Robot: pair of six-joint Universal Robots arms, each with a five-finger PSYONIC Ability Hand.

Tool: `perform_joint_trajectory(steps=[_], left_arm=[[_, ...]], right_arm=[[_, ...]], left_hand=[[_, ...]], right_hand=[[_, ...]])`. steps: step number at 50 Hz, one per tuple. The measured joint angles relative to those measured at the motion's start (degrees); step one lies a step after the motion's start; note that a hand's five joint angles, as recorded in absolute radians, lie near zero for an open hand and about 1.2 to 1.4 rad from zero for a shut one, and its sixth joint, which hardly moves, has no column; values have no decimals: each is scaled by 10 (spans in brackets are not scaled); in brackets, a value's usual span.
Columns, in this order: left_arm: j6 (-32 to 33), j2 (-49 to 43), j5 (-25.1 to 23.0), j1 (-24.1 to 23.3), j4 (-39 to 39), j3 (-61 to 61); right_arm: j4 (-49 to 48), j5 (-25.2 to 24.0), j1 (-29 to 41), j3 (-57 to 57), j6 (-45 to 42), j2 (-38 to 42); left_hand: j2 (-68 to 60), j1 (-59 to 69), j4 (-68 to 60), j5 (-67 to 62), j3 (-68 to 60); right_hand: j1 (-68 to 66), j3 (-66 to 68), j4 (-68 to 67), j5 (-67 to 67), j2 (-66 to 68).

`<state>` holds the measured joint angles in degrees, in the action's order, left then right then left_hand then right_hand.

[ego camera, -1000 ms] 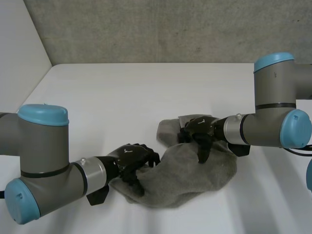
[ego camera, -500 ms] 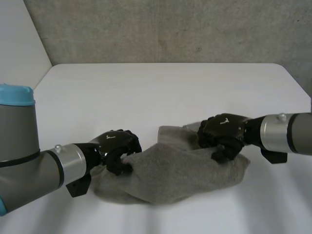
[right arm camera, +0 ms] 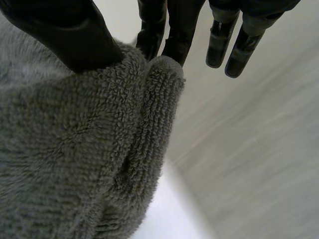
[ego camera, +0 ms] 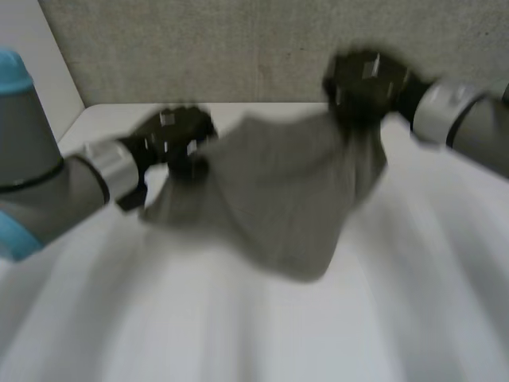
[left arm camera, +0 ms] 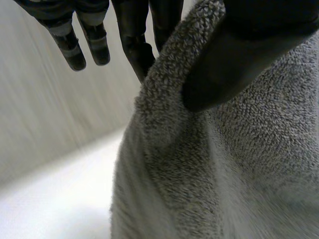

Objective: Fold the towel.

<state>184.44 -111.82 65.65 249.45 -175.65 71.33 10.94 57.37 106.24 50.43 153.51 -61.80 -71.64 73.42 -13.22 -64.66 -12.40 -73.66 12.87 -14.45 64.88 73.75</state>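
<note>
A grey terry towel [ego camera: 278,191] hangs in the air between my two hands, above the white table [ego camera: 238,334]. My left hand [ego camera: 171,135] pinches its left upper edge; in the left wrist view the thumb [left arm camera: 234,64] presses the towel [left arm camera: 224,164] against the fingers [left arm camera: 134,40]. My right hand [ego camera: 366,79] holds the right upper edge higher up; in the right wrist view its thumb [right arm camera: 65,35] clamps the towel [right arm camera: 75,159] against the fingers [right arm camera: 164,35]. The cloth sags in folds, and its lowest point hangs near the table's middle.
A grey concrete wall [ego camera: 238,48] rises behind the table's far edge. A pale side wall [ego camera: 24,72] stands at the left. Both grey arms reach inward over the table.
Both hands closed on the towel's edges and lifted it off the table. The towel went from a crumpled heap to hanging spread between the raised hands.
</note>
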Motion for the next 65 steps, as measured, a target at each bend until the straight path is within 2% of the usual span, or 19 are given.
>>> perform_joint_trajectory(steps=[2, 5, 9, 14, 20, 29, 37, 41, 45, 46, 52, 58, 65], left_arm=[[-6, 25, 17, -7, -48, -20], [-17, 68, 33, -14, -107, -22], [-33, 123, 43, -17, -178, 11], [-42, 154, 44, -16, -243, 82], [-28, 127, 39, 0, -272, 194], [56, 11, 15, 30, -268, 329], [94, -42, 12, 30, -243, 352], [98, -21, 12, 31, -219, 348], [97, 15, 13, 31, -204, 346], [96, 26, 14, 31, -200, 347], [91, 83, 13, 25, -175, 357], [91, 110, 2, 16, -121, 369], [92, 116, -22, 24, -79, 343]], right_arm=[[-88, 19, 3, -7, 83, -32], [-170, 28, 3, 7, 170, -75], [-232, 12, -3, 56, 245, -122], [-242, -31, -10, 137, 244, -145], [-233, -67, -15, 273, 151, -141], [-234, -85, -19, 453, -20, -78], [-225, -82, -20, 497, -104, -25], [-210, -80, -22, 494, -107, -32], [-192, -80, -22, 494, -95, -54], [-187, -79, -22, 494, -91, -61], [-157, -78, -22, 499, -63, -92], [-79, -82, -41, 480, -37, -117], [21, -87, -67, 410, -31, -126]], left_hand=[[0, 0, 0, 0, 0], [0, 0, 0, 0, 0], [0, 12, 0, -3, 0], [-3, 17, 0, -4, 0], [-3, 14, 0, -2, 0], [-1, -19, 0, 20, 0], [-1, -19, 0, 24, 0], [-1, -37, 0, 43, 0], [24, -68, 0, 72, 0], [49, -83, 0, 87, 0], [337, -356, 0, 372, 0], [452, -462, 0, 499, 0], [471, -468, 0, 522, 0]], right_hand=[[-3, 0, 0, 0, 4], [-5, 0, 0, 0, 5], [-5, 0, 0, 0, 9], [-7, 0, 0, 3, 10], [-7, 0, 0, 3, 10], [-7, 0, 0, 3, 10], [-7, 0, 0, 3, 10], [-7, 0, 0, 3, 10], [146, 0, 0, -153, -147], [199, 0, 0, -206, -204], [477, 0, 0, -514, -478], [518, 0, 0, -566, -522], [518, 0, 0, -566, -522]])
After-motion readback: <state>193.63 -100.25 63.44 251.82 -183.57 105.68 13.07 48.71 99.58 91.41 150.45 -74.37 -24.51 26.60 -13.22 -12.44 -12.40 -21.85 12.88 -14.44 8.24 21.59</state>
